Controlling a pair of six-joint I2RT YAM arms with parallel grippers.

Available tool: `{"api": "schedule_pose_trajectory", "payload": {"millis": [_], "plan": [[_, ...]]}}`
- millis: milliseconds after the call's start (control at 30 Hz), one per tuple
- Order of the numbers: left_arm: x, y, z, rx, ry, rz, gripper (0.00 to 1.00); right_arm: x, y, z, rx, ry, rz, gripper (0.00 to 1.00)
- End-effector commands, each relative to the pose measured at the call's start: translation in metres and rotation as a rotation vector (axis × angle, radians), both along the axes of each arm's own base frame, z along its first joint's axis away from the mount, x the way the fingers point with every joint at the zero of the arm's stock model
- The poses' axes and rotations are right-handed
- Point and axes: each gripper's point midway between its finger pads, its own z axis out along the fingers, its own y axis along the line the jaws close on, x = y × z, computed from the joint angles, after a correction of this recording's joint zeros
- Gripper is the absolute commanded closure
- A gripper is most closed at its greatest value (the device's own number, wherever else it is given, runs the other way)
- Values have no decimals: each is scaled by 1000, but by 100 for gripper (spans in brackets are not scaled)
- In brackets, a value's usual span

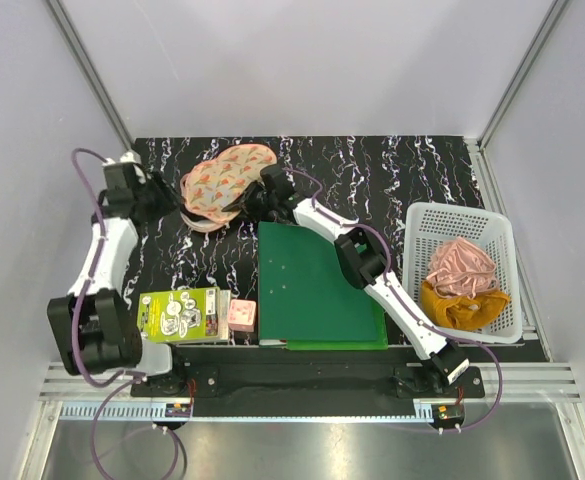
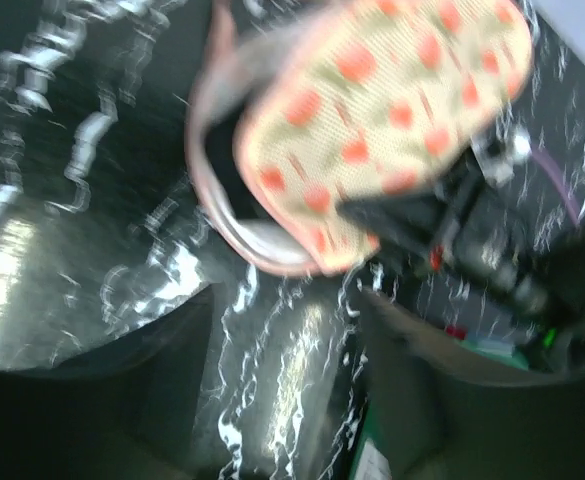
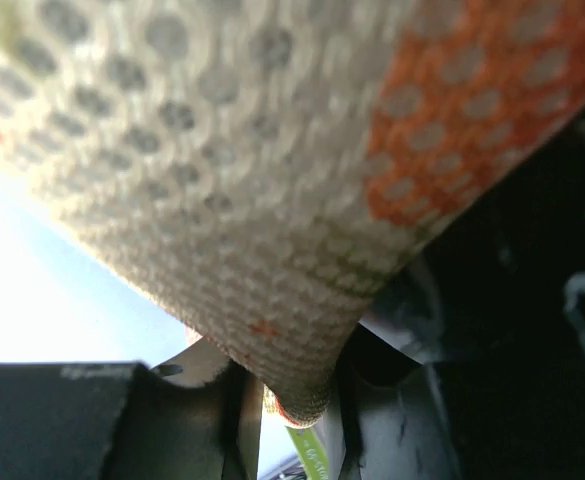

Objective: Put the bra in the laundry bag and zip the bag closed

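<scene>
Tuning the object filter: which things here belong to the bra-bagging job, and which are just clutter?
Job: laundry bag, pinched by right gripper; left gripper, open beside it; bra, not clearly visible.
Clutter: white basket, pink cloth, mustard cloth, green board, green printed box, small pink box.

Mesh-cloth laundry bag (image 3: 272, 200), glossy marbled table (image 1: 412, 170)

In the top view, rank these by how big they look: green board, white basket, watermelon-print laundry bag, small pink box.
1. green board and white basket: too alike to rank.
2. laundry bag.
3. pink box, clearly smallest.
</scene>
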Motion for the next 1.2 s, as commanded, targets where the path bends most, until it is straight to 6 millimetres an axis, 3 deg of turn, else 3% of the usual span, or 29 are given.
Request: {"api": "schedule_pose_trajectory", "payload": {"millis": [0, 33, 100, 200, 400, 467, 633, 700, 967, 1167], "plan": [[-20, -57, -34, 50, -2, -180, 47, 5, 4, 84, 75, -49, -46, 69], [-13, -63, -28, 71, -61, -189, 50, 5, 3, 86, 77, -38, -50, 69], [-18, -79, -38, 89, -81, -227, 53, 2, 2, 97, 86, -18, -60, 68], [-7, -85, -39, 133, -123, -216, 54, -2, 1, 109, 98, 14, -71, 68], [10, -92, -68, 184, -84, -233, 44, -8, 1, 107, 97, 119, -101, 71], [21, -98, -63, 200, -139, -243, 42, -10, 2, 105, 84, 152, -122, 72], [37, -98, -75, 221, -138, -230, 43, -11, 5, 111, 88, 189, -147, 72], [43, -101, -70, 220, -173, -236, 45, -13, 5, 105, 76, 203, -149, 72], [57, -99, -84, 233, -139, -211, 47, -19, 10, 102, 61, 210, -146, 75], [67, -98, -78, 234, -137, -191, 55, -20, 11, 100, 53, 209, -153, 76]]}}
